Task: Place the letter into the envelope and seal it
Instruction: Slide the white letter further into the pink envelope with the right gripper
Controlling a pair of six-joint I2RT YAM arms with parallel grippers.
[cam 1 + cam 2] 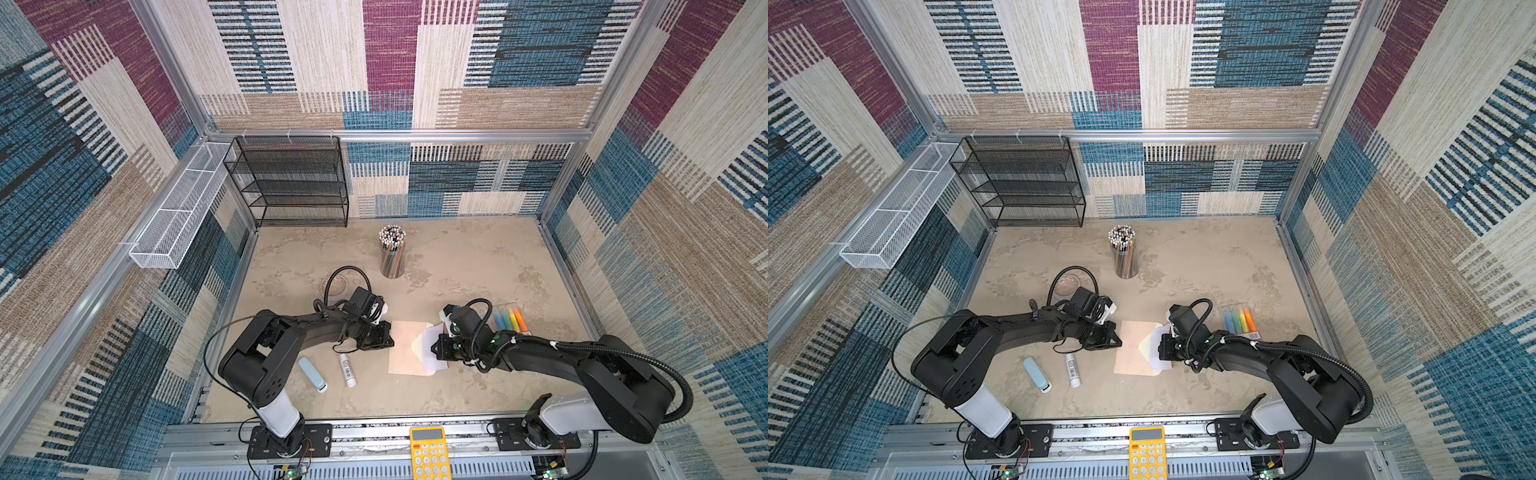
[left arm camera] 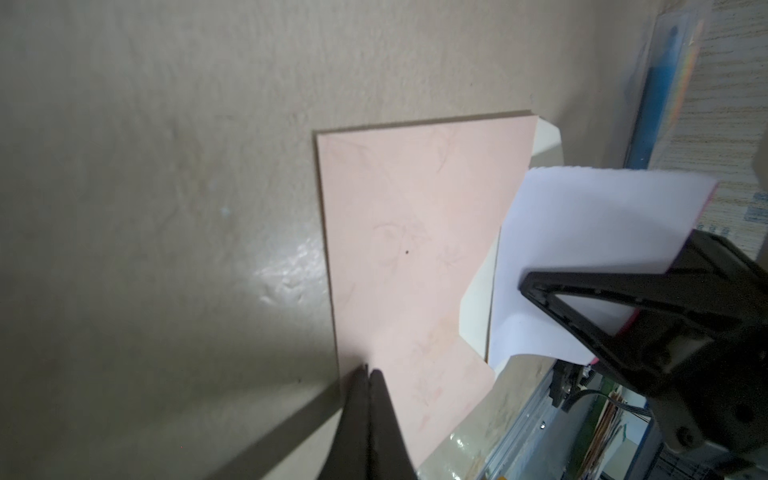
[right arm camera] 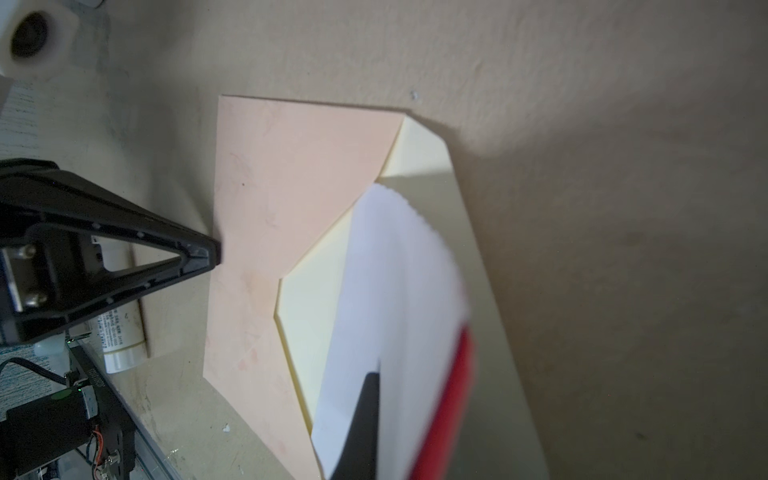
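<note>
In both top views I see the envelope lying flat on the counter between my two arms. Its cream flap is open toward the right arm. The left claw sits clenched at the envelope's left edge. The right claw is clamped on the letter, which overlaps the flap.

Left wrist view: the left claw has its tips pressed together, touching the envelope at its edge. The right claw grips the white-faced letter, tilted up over the flap.

Right wrist view: the right claw pinches the letter, with red showing along one side. The letter's leading edge lies over the flap; I cannot tell whether it is inside the envelope.
</note>
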